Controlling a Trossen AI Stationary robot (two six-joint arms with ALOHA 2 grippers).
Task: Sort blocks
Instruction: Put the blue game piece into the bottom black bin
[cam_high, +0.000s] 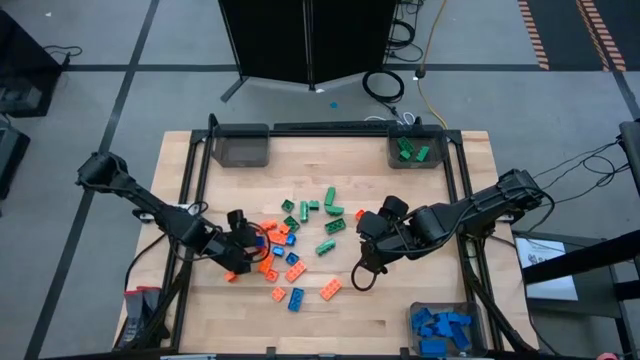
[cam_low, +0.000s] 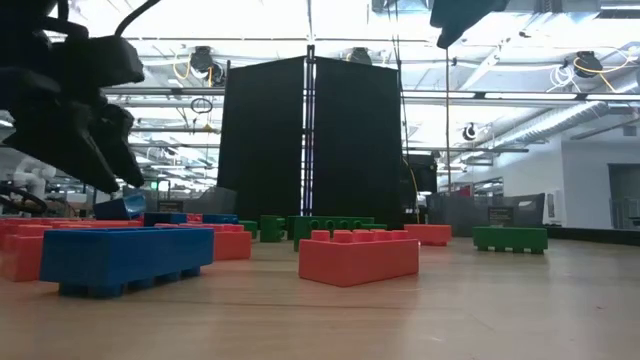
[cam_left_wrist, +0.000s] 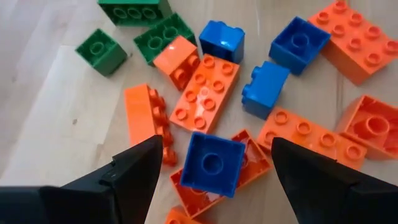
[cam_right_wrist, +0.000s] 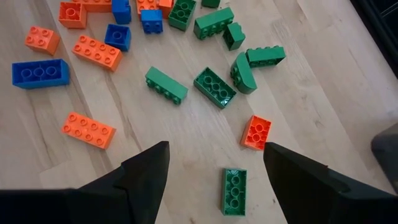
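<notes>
Orange, blue and green blocks lie scattered on the wooden table's middle. My left gripper hangs open over the orange and blue cluster at the pile's left side. In the left wrist view its fingers stand apart on either side of a square blue block, which lies on an orange brick; they touch nothing. My right gripper is open and raised over the pile's right side, above a green oblong block and a small orange one.
A grey bin stands at the far left with nothing showing inside. A bin at the far right holds green blocks, and a bin at the near right holds blue ones. Bare wood lies along the near edge.
</notes>
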